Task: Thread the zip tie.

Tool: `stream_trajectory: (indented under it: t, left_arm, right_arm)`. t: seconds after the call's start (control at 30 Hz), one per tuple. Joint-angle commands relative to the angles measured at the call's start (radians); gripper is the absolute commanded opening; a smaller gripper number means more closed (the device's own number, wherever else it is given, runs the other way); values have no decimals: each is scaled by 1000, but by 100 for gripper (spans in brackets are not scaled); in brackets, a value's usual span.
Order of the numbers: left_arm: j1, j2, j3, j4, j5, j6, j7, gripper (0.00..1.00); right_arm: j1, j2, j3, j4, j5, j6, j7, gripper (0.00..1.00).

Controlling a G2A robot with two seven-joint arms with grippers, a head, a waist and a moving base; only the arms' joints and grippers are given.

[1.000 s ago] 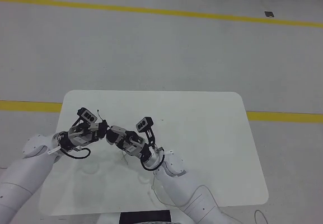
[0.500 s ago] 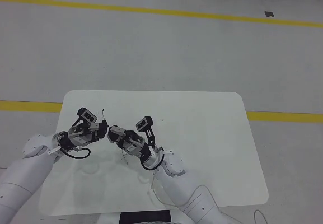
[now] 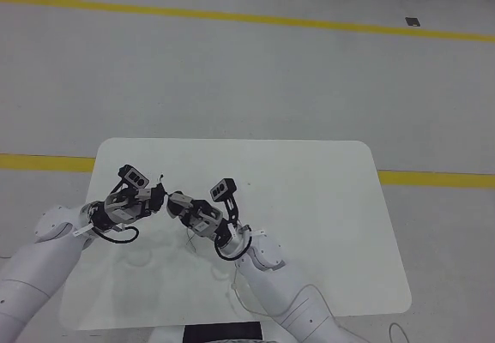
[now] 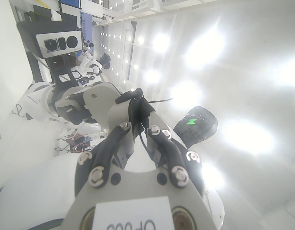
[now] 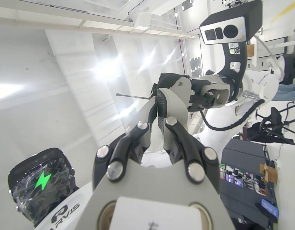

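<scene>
Above the white desk [image 3: 316, 214], left jaws and right jaws meet tip to tip, both clamped on the black zip tie [image 5: 133, 96].

You have one black zip tie [image 4: 161, 100], two grippers, the left gripper [image 4: 138, 118] and the right gripper [image 5: 157, 111], one white table [image 3: 316, 171], two yellow floor lines [image 3: 230, 15] and one small dark square [image 3: 412, 21] on the floor beyond the table.

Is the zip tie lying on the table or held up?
Held up. The left gripper and right gripper are both shut on the zip tie, its thin end sticking out in the air.
</scene>
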Motion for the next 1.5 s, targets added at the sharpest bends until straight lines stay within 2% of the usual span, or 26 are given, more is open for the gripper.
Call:
stream_trajectory:
  t: [0.0,1.47]
  left_arm:
    - [0,0,0,0,0,0,0,0]
    - [0,0,0,0,0,0,0,0]
  right_arm:
    - [-3,0,5,-1,-5,0,-2,0]
    - [-93,35,147,-78,-67,0,-43,0]
